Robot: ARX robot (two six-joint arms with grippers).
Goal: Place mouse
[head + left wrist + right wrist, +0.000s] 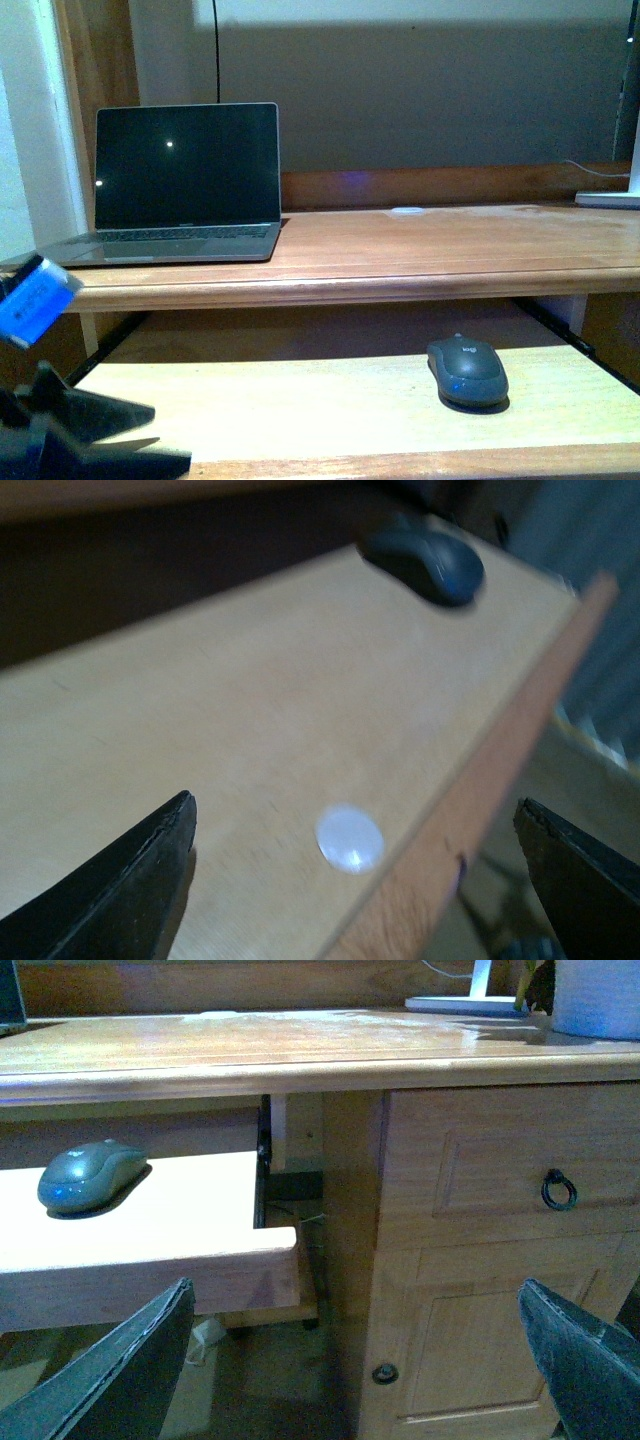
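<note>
The mouse (468, 371) lies on the pull-out shelf (300, 410) (toward its right end). The left gripper (352, 810) hovers over the shelf's front edge, jaws spread, empty; the right gripper (355, 1290), likewise spread, hangs beyond that end.

Front view: body camera, a little above the desk top (420, 250), facing it squarely; pull-out shelf (300, 400) nearest, laptop (185, 180) farther back. Left wrist view: close above the shelf's front edge, looking along it toward the mouse (425, 565). Right wrist view: low, before the shelf's right end, facing the drawer front (480, 1175). Common to all three: mouse and shelf.
</note>
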